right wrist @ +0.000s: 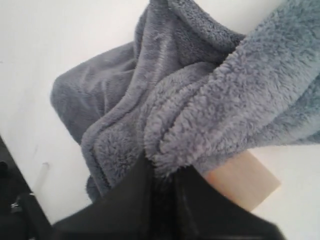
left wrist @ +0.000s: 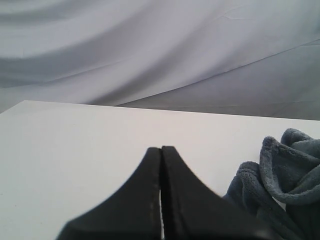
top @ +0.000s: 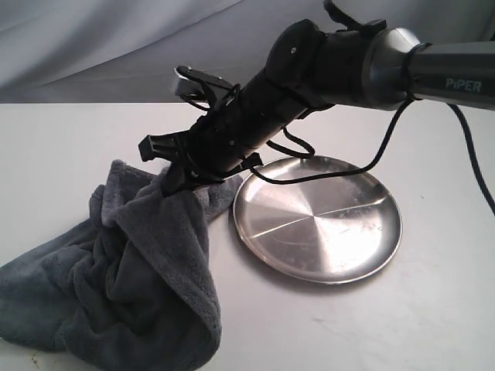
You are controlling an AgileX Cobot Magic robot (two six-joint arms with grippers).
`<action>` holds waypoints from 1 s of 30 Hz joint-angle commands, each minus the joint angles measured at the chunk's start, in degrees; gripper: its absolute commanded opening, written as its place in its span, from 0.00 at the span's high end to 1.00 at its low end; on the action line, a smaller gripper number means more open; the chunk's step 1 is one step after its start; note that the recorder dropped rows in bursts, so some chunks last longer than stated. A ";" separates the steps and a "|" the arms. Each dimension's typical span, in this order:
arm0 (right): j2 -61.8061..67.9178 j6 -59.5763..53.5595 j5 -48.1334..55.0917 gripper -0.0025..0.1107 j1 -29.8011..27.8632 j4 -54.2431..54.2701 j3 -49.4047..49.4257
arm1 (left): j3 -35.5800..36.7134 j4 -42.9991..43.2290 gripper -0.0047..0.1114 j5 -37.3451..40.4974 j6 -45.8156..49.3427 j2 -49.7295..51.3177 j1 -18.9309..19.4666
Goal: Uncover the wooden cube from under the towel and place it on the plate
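The blue-grey plush towel [top: 131,286] hangs in folds from my right gripper [top: 176,179], which is shut on its upper edge and holds it lifted off the table, left of the plate. In the right wrist view the towel [right wrist: 200,95] bunches between the black fingers [right wrist: 135,195], and a corner of the pale wooden cube [right wrist: 245,182] shows beneath the lifted cloth. The cube is hidden in the exterior view. The shiny steel plate [top: 319,220] lies bare to the right. My left gripper [left wrist: 161,150] is shut on nothing, over white table, with the towel [left wrist: 285,185] off to one side.
The white tabletop [top: 62,147] spreads around everything. A grey cloth backdrop [top: 116,46] hangs behind. The right arm [top: 356,66] and its black cable [top: 387,139] pass above the plate's far rim.
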 commanded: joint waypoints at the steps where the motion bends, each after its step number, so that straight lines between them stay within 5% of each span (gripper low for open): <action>1: -1.32 -6.79 2.16 0.98 -0.01 12.08 -0.39 | 0.23 0.04 0.96 -0.22 -0.15 -0.16 0.03; 17: -1.52 -20.23 12.52 0.98 -0.01 46.42 -0.39 | 0.23 0.04 0.96 -0.22 -0.15 -0.16 0.03; 30: -1.21 -23.81 -15.94 0.98 -0.01 55.24 -0.39 | 0.23 0.04 0.96 -0.22 -0.15 -0.16 0.03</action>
